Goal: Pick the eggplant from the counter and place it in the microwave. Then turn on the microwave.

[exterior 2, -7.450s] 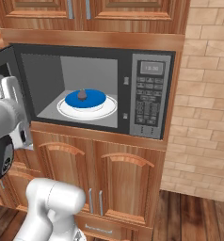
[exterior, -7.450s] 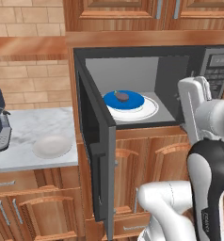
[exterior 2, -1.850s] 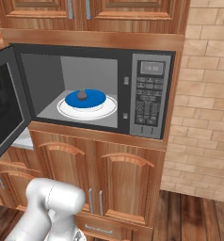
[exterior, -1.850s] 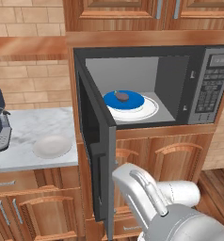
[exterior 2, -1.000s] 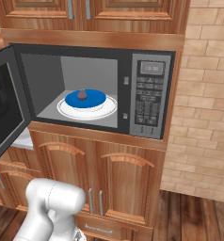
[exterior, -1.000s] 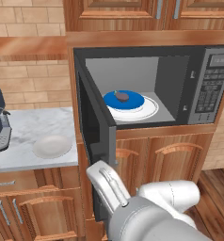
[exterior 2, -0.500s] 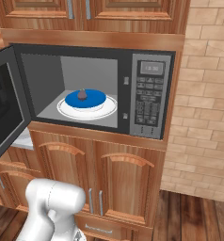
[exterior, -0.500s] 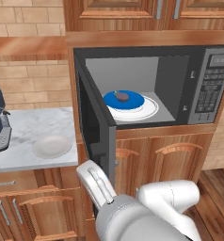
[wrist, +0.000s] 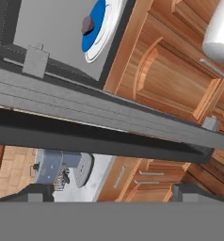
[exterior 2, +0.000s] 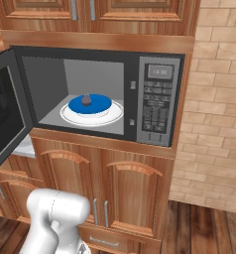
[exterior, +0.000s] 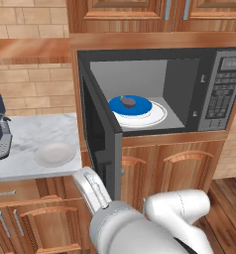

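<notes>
Already the eggplant (exterior: pixel 128 101) lies on the blue plate (exterior: pixel 140 105) inside the microwave (exterior 2: pixel 159 99). Its door (exterior: pixel 101 144) stands wide, so the gripper (wrist: pixel 111 195), jaws released, probably should push the door's outer face squarely shut. Left base view adds the counter (exterior: pixel 26 136); right base view, the button panel (exterior 2: pixel 155 106).

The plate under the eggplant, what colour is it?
Blue plate, clearest in the right base view.
</notes>
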Controlling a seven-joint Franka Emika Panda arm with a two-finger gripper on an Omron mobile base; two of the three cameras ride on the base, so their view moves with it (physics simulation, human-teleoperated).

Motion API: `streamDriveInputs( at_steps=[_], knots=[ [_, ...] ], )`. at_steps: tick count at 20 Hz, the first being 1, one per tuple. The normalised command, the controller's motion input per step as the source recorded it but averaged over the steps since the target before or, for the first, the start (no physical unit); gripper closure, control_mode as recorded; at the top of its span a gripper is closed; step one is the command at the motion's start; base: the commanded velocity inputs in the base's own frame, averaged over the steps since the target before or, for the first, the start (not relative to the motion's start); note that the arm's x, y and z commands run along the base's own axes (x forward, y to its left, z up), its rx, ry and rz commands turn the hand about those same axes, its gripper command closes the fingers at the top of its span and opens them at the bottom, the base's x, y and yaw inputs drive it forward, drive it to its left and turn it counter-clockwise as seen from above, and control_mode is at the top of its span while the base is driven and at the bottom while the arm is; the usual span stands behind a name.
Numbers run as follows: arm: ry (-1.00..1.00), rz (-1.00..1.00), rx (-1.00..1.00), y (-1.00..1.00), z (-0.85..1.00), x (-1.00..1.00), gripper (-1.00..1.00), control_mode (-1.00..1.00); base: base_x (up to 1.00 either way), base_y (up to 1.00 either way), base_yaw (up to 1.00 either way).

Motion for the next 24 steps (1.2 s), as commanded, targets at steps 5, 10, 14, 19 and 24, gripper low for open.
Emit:
streamDriveInputs(
  at_steps=[5,10,14,19,24],
  knots=[
    [0.0,-0.01,0.08,0.13,-0.17,0.1,-1.0,-1.0,0.0,0.0,0.0],
    [0.0,-0.01,0.09,0.04,-0.22,0.22,-1.0,-1.0,0.0,0.0,0.0],
    [-0.01,-0.05,0.02,0.0,-0.15,0.15,-1.0,-1.0,0.0,0.0,0.0],
    [-0.04,-0.04,0.0,0.04,-0.15,0.09,-1.0,-1.0,0.0,0.0,0.0],
    [-0.06,-0.04,0.0,0.02,-0.14,0.07,-1.0,-1.0,0.0,0.0,0.0]
  ],
)
